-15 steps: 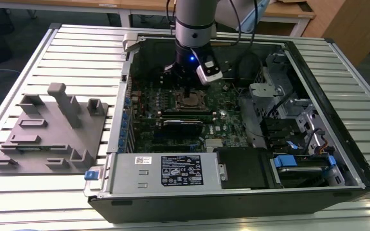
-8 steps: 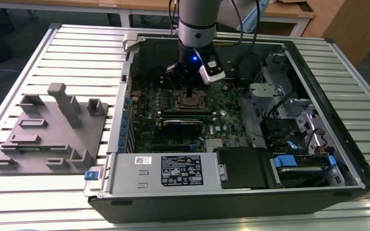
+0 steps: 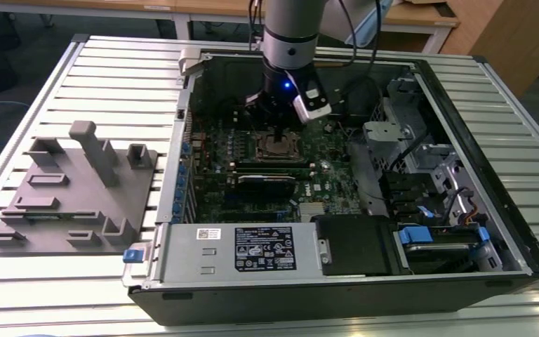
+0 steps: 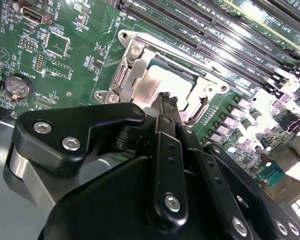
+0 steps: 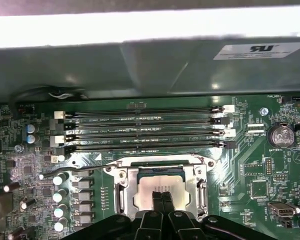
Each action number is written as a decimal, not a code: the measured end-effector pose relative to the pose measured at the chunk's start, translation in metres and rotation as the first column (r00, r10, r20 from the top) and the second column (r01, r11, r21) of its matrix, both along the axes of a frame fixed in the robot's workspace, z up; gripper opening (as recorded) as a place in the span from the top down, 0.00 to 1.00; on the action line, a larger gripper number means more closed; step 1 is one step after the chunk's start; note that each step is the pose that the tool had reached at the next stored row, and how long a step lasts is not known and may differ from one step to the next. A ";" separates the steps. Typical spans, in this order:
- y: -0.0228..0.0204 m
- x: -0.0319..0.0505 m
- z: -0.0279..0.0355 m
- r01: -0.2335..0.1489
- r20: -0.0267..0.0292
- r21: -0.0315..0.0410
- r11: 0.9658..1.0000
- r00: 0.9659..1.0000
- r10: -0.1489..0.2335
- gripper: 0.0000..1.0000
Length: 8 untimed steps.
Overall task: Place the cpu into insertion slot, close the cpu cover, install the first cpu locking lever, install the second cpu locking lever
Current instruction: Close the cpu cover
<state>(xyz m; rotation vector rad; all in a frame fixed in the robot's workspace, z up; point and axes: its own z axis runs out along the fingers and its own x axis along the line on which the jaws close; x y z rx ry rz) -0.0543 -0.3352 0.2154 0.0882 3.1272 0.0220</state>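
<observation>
The gripper [image 5: 162, 194] reaches down into the open computer case [image 3: 480, 158]. Its 2 black fingers [image 5: 157, 200] are pressed together, side by side. Their tips rest on the grey top of the cpu [image 5: 144, 192]. The cpu lies flat in the insertion slot [image 3: 271, 149], so the slot's gold field is hidden under it. The cpu cover [image 5: 127, 181] lies flat around the cpu, and the chip shows through its square window.

In both wrist views the gripper's black body hides the near side of the cover, so I cannot tell how that edge sits. A thin metal lever [image 5: 75, 171] runs along 1 side of the cover and sticks out past its corner. I cannot tell if it is hooked down. In the second wrist view a bent lever [image 4: 202, 106] shows beside the cover, partly behind the fingers.

4 long memory slots [image 5: 140, 127] lie just beside the socket, and the case's grey wall [image 5: 140, 70] stands right behind them. A row of small silver cans [image 5: 60, 196] stands near the thin lever. In the exterior view a long black card [image 3: 264, 180] lies near the socket on the side away from that wall. The room above the socket is open, with the arm [image 3: 293, 28] coming down through it. A grey holder block [image 3: 73, 189] sits on the table [image 3: 110, 63], well apart from the case, on the exterior view's left.
</observation>
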 end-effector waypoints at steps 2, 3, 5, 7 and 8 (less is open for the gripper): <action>0.0000 0.0000 0.0000 0.000 0.000 0.000 1.000 1.000 0.000 0.89; 0.0000 0.0001 0.0000 0.000 0.000 0.000 1.000 1.000 0.000 0.89; 0.0000 0.0001 -0.0002 0.000 0.000 0.000 1.000 1.000 0.000 0.89; 0.0000 0.0001 -0.0003 0.001 0.001 0.000 1.000 1.000 -0.001 0.89; -0.0001 0.0001 -0.0003 0.002 0.001 0.000 1.000 1.000 -0.002 0.89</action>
